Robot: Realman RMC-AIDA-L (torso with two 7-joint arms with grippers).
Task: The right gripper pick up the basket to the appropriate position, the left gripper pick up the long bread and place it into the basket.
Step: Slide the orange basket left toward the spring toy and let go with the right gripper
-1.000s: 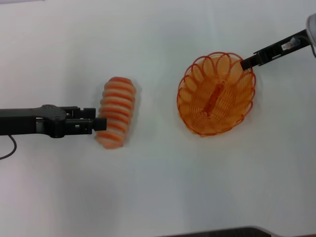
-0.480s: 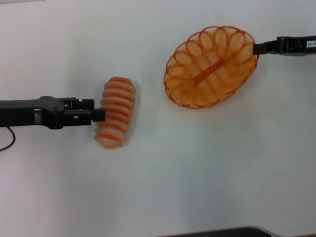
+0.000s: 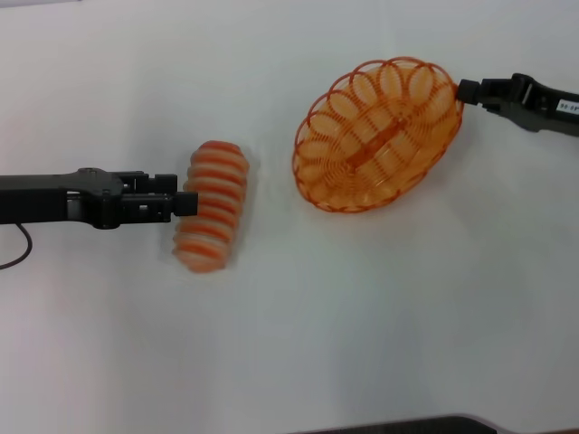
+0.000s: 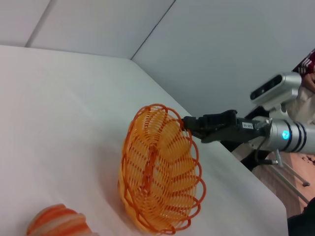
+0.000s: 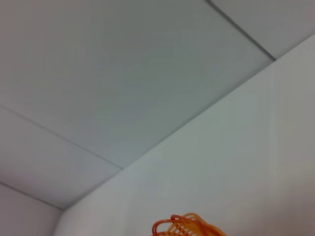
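White table (image 3: pixel 362 316), one basket (image 3: pixel 375 136); one long bread (image 3: pixel 211 218), two end effectors

No writing on anything here can be read. My right gripper (image 3: pixel 463 89) carries a small white label (image 3: pixel 567 105) with dark print on its arm, seen also from my left wrist (image 4: pixel 247 126), but the characters are too small to make out. At the far edge of the left wrist view a dark red patch (image 4: pixel 307 63) bears white marks, cut off and not legible.
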